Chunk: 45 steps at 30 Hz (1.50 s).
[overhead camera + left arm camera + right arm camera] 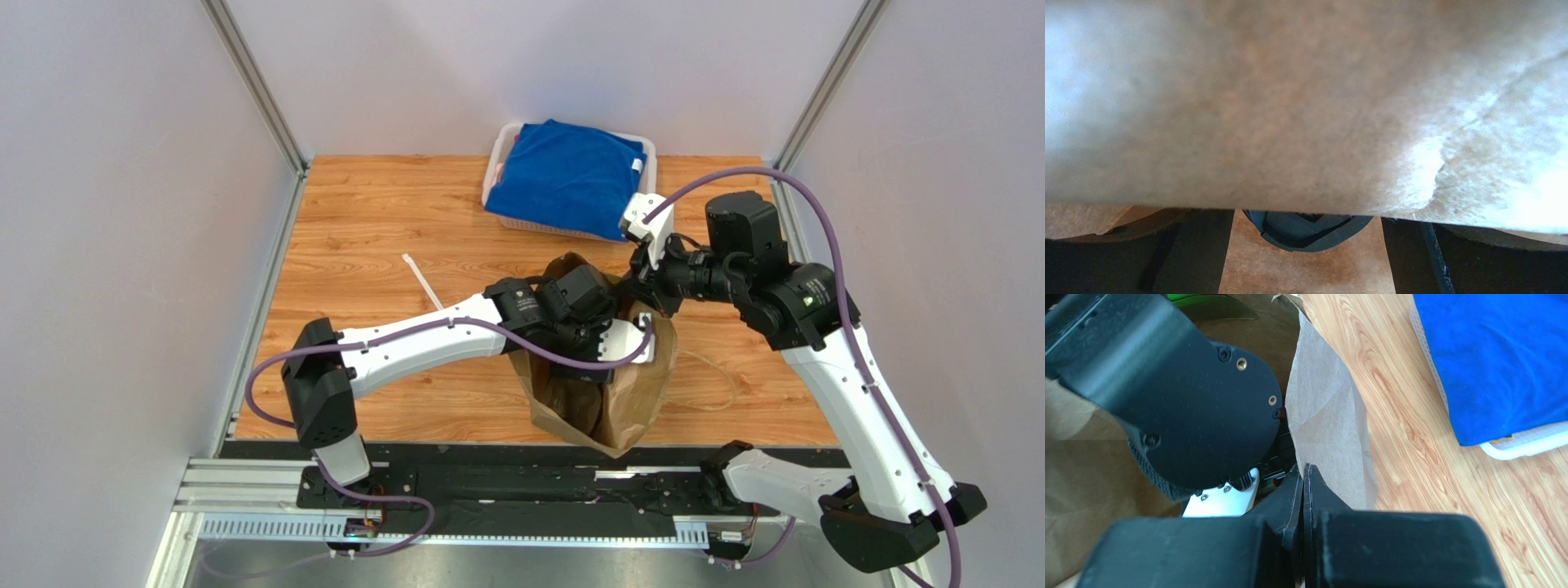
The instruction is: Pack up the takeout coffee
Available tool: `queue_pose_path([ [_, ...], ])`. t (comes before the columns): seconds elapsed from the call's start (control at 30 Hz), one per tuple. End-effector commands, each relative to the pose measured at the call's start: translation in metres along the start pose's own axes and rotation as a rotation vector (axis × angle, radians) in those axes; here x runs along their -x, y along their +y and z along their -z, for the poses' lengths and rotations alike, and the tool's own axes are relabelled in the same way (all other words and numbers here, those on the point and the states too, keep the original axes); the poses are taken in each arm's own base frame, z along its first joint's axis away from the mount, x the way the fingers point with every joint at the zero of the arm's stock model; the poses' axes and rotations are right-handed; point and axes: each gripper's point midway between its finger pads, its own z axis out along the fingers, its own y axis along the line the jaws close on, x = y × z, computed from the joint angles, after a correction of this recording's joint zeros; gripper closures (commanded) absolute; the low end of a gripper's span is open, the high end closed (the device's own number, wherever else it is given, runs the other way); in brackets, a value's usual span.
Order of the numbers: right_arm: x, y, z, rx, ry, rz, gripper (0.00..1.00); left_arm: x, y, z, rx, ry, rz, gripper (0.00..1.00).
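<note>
The tall brown paper bag (632, 392) stands open near the table's front edge. My left arm reaches down into its mouth, so my left gripper (1308, 245) is hidden in the top view. In the left wrist view the takeout coffee (1303, 269), kraft brown with a black lid (1309, 229), fills the gap between both dark fingers (1192, 251). Blurred bag paper (1290, 98) covers the rest of that view. My right gripper (646, 306) (1304, 471) is shut on the bag's rim (1327, 416), with the left wrist (1186, 398) just beside it.
A white basket holding a blue cloth (570, 178) (1493, 361) stands at the back of the wooden table (368, 233). A thin white stick (423, 282) lies left of the bag. Grey walls close in both sides.
</note>
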Motion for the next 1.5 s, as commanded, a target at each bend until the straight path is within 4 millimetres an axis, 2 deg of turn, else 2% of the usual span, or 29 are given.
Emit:
queue_pose_path([
  [0.0,0.006,-0.002,-0.002,0.003,-0.021,0.012,1.0,-0.038,-0.025,-0.019,-0.14,0.164,0.014,0.61],
  [0.37,-0.014,-0.022,-0.006,-0.06,0.046,0.004,1.0,-0.05,-0.024,-0.044,-0.239,0.223,-0.004,0.63],
  [0.83,-0.034,-0.033,-0.014,-0.041,0.079,-0.041,1.0,-0.07,-0.036,-0.077,-0.353,0.285,-0.047,0.64],
  [0.97,-0.039,-0.038,-0.012,-0.05,0.096,-0.052,1.0,-0.074,-0.034,-0.082,-0.358,0.292,-0.045,0.64],
  [1.1,-0.044,-0.049,-0.005,-0.074,0.123,-0.098,0.87,-0.07,-0.028,-0.079,-0.34,0.279,-0.036,0.66],
  [1.13,-0.045,-0.052,-0.003,-0.08,0.125,-0.118,0.77,-0.066,-0.024,-0.075,-0.324,0.26,-0.031,0.66],
  [1.2,-0.047,-0.059,0.008,-0.076,0.121,-0.191,0.66,-0.06,-0.021,-0.068,-0.309,0.241,-0.027,0.66],
  [1.33,-0.058,-0.048,0.026,-0.001,0.118,-0.327,0.55,-0.055,-0.017,-0.063,-0.29,0.226,-0.019,0.66],
  [1.4,-0.07,-0.034,0.029,0.044,0.141,-0.38,0.52,-0.055,-0.017,-0.063,-0.289,0.227,-0.016,0.66],
  [1.47,-0.073,-0.023,0.031,0.07,0.135,-0.392,0.52,-0.053,-0.017,-0.062,-0.288,0.222,-0.013,0.66],
])
